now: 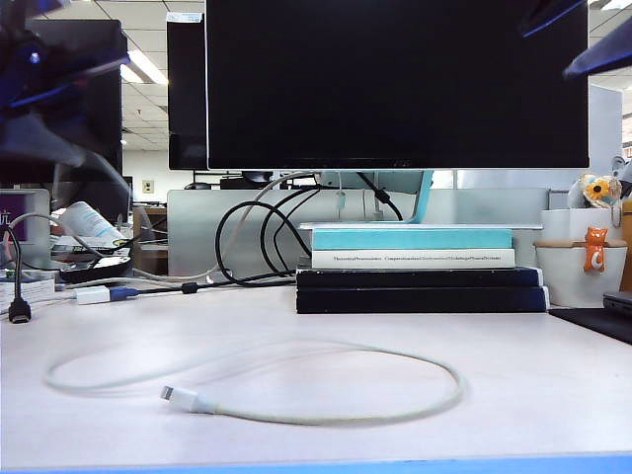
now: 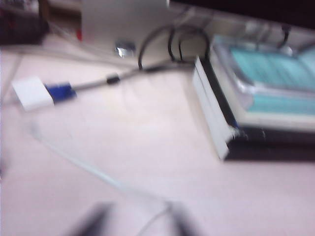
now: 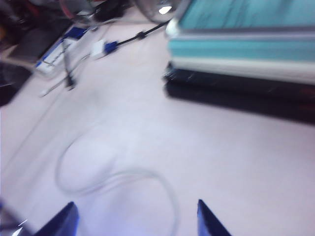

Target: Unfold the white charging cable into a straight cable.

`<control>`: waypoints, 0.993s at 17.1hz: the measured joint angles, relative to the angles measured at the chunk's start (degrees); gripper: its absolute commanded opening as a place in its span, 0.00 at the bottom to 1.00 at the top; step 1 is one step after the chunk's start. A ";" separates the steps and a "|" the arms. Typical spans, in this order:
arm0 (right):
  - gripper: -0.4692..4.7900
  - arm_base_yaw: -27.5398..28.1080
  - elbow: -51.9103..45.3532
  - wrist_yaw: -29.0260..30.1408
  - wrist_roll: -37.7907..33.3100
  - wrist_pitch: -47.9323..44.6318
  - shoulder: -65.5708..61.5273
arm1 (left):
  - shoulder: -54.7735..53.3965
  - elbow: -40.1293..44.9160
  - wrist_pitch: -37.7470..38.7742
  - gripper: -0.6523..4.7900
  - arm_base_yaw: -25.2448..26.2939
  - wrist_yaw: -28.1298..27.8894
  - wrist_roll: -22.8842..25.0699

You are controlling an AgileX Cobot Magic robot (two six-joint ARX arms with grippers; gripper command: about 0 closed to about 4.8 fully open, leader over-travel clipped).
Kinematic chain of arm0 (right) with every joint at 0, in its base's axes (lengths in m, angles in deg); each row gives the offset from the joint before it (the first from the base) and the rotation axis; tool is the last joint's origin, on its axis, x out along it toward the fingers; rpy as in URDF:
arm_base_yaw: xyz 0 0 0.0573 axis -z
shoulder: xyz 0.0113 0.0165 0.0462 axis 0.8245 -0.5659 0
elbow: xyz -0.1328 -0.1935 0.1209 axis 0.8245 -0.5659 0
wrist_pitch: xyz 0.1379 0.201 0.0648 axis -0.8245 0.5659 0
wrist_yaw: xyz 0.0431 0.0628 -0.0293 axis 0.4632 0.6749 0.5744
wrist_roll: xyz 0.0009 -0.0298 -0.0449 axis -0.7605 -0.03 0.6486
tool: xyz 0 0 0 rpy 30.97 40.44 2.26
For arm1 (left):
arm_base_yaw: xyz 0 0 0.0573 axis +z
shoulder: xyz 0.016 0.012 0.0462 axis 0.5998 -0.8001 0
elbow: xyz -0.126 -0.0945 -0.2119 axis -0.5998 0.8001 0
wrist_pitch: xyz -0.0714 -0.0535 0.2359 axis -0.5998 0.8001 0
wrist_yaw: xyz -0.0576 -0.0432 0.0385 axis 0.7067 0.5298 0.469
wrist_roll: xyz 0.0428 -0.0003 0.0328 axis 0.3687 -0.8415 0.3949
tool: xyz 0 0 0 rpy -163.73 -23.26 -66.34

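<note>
From the exterior camera I see the white charging cable [image 1: 326,415] lying on the pale table [image 1: 533,385] in one wide, flat loop near the front edge, its slim plug end [image 1: 183,398] pointing left inside the loop's front run. Behind it sits a stack of books [image 1: 420,269] under a big dark monitor [image 1: 395,79], with black cords [image 1: 257,237] curling down to the left of the stack. A white adapter with a blue plug [image 1: 99,293] lies further left, well apart from the cable. My left arm [image 1: 49,118] is a blurred dark shape high at the left; the right arm [image 1: 602,49] only pokes in at the top right corner. Neither touches the cable here.

On the left wrist camera everything is smeared. The left gripper [image 2: 138,226] shows as two dark blurred fingers with a gap between them, and a faint stretch of the white charging cable [image 2: 83,167] runs across the table toward that gap. The fingers do not have hold of it, but I cannot tell how far apart they truly stand. The adapter [image 2: 34,92] and the books [image 2: 261,98] lie beyond.

On the right wrist camera the right gripper [image 3: 135,221] hangs over the table with its fingers spread wide and nothing between them; the cable's loop [image 3: 162,187] curves on the table just below and beyond it, and the books [image 3: 241,64] sit further off
</note>
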 measured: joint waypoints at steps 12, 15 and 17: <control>0.68 -9.46 -6.69 3.98 1.53 -1.27 -8.37 | 22.21 -3.89 4.52 0.84 -0.42 8.46 16.52; 0.68 -9.57 -6.67 0.85 1.57 -1.70 -8.17 | 35.74 -3.87 28.44 0.70 -0.35 -0.63 19.15; 0.67 -9.60 -6.69 0.68 1.75 -2.29 -8.07 | 44.65 -3.96 37.77 0.59 -0.35 -0.42 19.50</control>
